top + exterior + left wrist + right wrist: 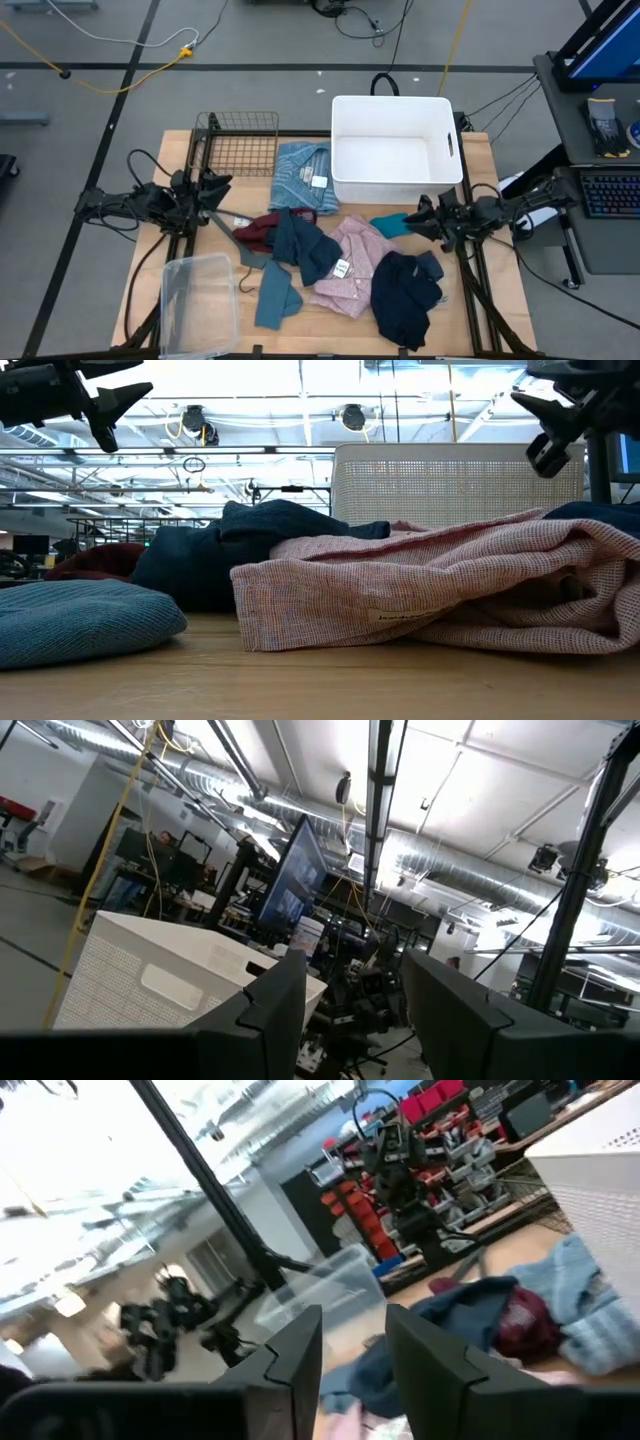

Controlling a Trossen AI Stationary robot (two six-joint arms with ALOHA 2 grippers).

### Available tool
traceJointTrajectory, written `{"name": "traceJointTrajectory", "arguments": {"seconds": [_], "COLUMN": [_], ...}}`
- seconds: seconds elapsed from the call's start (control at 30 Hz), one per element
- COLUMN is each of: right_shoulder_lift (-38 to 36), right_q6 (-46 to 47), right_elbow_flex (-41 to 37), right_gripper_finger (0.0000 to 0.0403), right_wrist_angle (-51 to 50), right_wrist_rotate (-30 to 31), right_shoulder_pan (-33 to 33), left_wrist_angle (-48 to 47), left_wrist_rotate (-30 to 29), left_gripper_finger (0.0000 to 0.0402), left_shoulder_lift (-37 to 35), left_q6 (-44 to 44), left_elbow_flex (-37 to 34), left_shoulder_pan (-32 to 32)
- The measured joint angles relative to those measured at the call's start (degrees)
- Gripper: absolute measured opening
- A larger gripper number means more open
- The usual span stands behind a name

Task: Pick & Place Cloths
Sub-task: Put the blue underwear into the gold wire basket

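Both grippers hang above the table with nothing in them, so you are between picks. Your right gripper sits at the right side of the table, its fingers parted by a narrow gap with only air between them. It is just beside the small teal piece and close to the front wall of the white bin. Your left gripper waits at the left edge, its fingers spread and empty, pointed across toward the bin.

Out from there, the cloths lie in a loose heap in the middle of the table: the pink shirt with its tag showing, the dark navy piece touching it on the right, the maroon piece partly under a slate-blue piece. A second slate-blue piece lies toward the front. The light blue striped shirt lies just beside the bin. The bin looks empty.

I judge the step in hand to be the approach for a fresh pick. Next you would need to spread the right fingers wider, lower onto the teal piece, pinch a fold and lift it clear over the bin's wall.
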Motion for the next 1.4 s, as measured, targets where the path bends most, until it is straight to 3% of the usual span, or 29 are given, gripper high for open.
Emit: {"name": "traceJointTrajectory", "arguments": {"seconds": [0.67, 0.87, 1.2, 1.4], "right_shoulder_lift": [6.5, 9.0, 12.3, 15.3], "right_q6": [5.1, 1.7, -0.3, -4.7], "right_elbow_flex": [0.0, 0.0, 0.0, 1.0], "right_gripper_finger": [0.0104, 0.0104, 0.0105, 0.01], "right_wrist_angle": [7.6, 12.0, 21.5, 33.7], "right_wrist_rotate": [-0.2, -0.3, -3.4, -3.5], "right_shoulder_pan": [0.0, -0.2, -0.2, 2.5], "left_wrist_angle": [-4.6, -4.7, -4.7, -4.7], "left_wrist_rotate": [0.1, 0.1, 0.2, 0.2], "left_gripper_finger": [0.017, 0.017, 0.017, 0.017], "left_shoulder_lift": [0.0, 0.0, 0.0, 0.0], "left_q6": [-1.4, -1.2, -1.1, -1.4], "left_elbow_flex": [0.0, 0.0, 0.0, 0.0], "left_shoulder_pan": [0.0, 0.0, 0.0, 0.0]}}
